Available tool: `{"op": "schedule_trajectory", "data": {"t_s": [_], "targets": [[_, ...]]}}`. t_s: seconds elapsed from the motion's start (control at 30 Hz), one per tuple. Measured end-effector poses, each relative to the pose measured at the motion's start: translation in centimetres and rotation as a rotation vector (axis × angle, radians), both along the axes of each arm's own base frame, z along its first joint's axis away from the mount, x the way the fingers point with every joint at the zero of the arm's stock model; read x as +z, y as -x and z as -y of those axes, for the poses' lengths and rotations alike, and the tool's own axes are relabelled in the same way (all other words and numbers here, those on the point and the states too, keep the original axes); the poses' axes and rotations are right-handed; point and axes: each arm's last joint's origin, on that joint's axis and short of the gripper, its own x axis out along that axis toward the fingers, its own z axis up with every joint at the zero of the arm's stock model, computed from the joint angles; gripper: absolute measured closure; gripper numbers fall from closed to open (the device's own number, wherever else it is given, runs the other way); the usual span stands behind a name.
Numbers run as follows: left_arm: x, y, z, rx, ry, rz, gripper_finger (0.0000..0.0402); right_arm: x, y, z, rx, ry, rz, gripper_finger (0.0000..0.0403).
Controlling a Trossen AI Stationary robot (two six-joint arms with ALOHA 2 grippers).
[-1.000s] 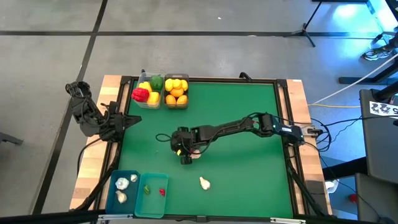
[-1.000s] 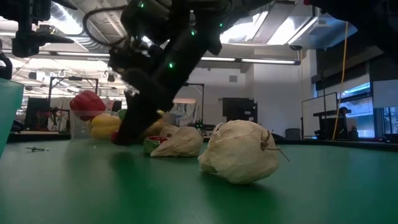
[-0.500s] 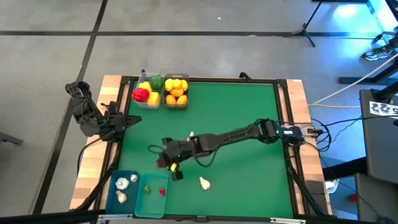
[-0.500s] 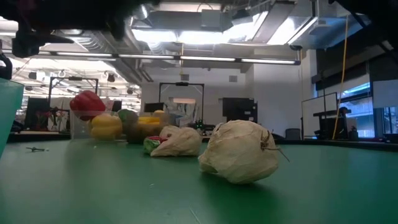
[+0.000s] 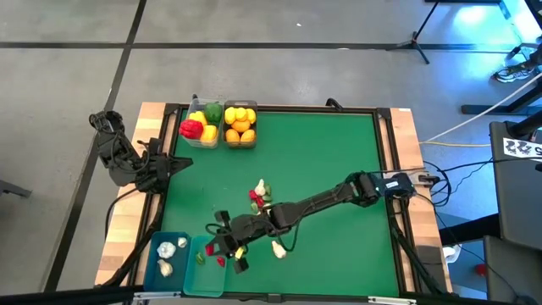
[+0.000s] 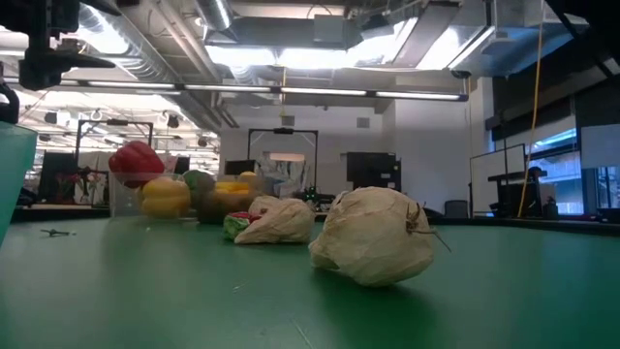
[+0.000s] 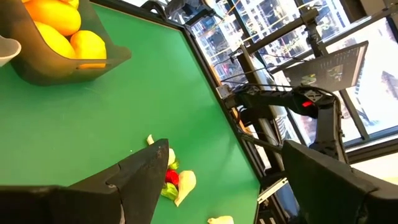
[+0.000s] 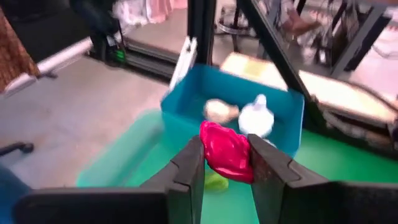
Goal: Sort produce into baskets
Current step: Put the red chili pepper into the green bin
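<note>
My right gripper [image 5: 223,246] hangs over the near-left teal bin [image 5: 201,269], shut on a small red chili [image 8: 226,153]. That bin holds a green chili [image 8: 214,182] and a red one [image 5: 221,262]. The teal bin beside it [image 5: 155,254] holds garlic bulbs [image 8: 256,117]. One garlic bulb [image 5: 279,249] lies on the mat near the front. Another bulb lies with chilies [image 5: 259,194] at mid-table. My left gripper [image 5: 182,163] waits open at the table's left edge. My right gripper pinches the red chili [image 8: 219,155] between its two fingers [image 8: 189,165], which stand on its two sides. The fingers slant down toward the table's near-left corner. The chili is lifted clear, above the teal bin.
Two clear bins stand at the far edge, one with bell peppers [image 5: 201,125] and one with lemons and oranges [image 5: 240,124]. The low view shows the two loose garlic bulbs [image 6: 373,236] on the green mat. Open mat lies to the right.
My right gripper has risen from the pile at mid-table and gone toward the table's near-left corner with the red chili, ending over the teal bins. It has left the low view. The garlic and chilies at mid-table stay where they were.
</note>
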Motion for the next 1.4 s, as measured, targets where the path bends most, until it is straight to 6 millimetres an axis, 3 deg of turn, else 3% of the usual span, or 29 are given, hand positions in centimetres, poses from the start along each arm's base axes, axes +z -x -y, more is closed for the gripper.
{"op": "schedule_trajectory", "data": {"t_s": [0.3,0.63,0.83,1.03,1.23,1.4], "targets": [[0.0,0.0,0.0,0.005,0.017,0.005,0.0095,-2.3,-0.5,-0.1,-0.005,-0.002,-0.049,0.03],[0.0,0.0,0.0,0.008,0.03,0.009,0.0095,-3.2,-0.6,-0.1,-0.017,-0.052,-0.102,0.0185],[0.0,0.0,0.0,0.008,0.032,0.01,0.0095,-2.2,-0.8,0.8,-0.088,-0.015,-0.129,0.0159],[0.0,0.0,0.0,0.008,0.035,0.011,0.0095,1.6,-0.6,4.4,-0.277,0.196,-0.209,0.0158],[0.0,0.0,0.0,0.008,0.034,0.01,0.0095,1.2,0.0,10.5,-0.57,0.118,-0.434,0.0157],[0.0,0.0,0.0,0.01,0.028,0.01,0.0095,-0.4,0.2,13.7,-0.591,0.09,-0.57,0.0157]]}}
